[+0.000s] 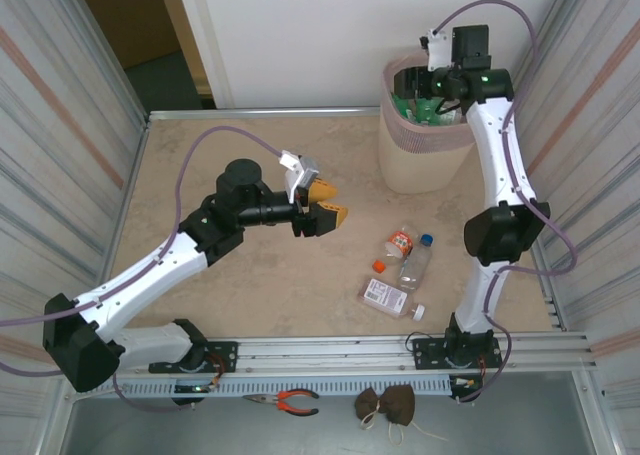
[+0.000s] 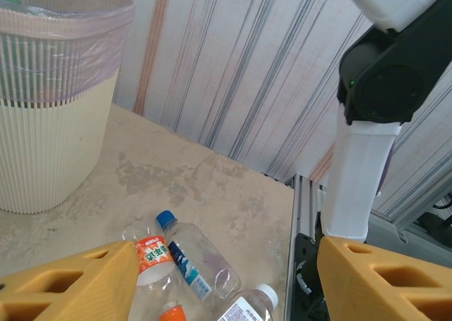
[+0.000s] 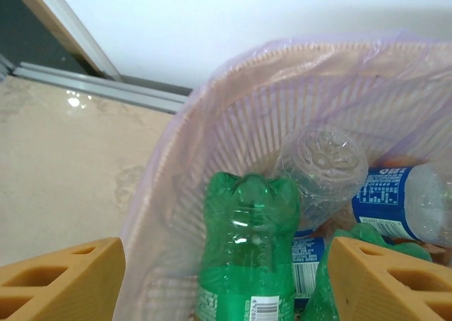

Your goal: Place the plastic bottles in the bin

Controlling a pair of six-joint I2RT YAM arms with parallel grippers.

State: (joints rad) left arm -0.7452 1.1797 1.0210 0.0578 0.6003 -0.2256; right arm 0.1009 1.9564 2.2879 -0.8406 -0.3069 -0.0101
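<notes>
Right gripper (image 1: 440,83) extended over the bin (image 1: 425,160), jaws apart, empty; left gripper (image 1: 326,204) open mid-table.

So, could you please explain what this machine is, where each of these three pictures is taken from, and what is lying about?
These are two robot arms bolted at the near edge of a table. The overhead picture looks down from above and behind them; the other two come from cameras on the wrists, so the orange wedges at the bottom are each gripper's own fingers.

The left gripper hangs open over the middle of the table, holding nothing. The right gripper is over the bin, a ribbed beige basket with a pink liner; its jaws are apart and empty. Below it, inside the bin, lie a green bottle and clear ones with blue labels.

Three bottles remain on the table: an orange-capped bottle, a blue-capped bottle and a flat white-labelled bottle. Pliers lie on the front ledge.
</notes>
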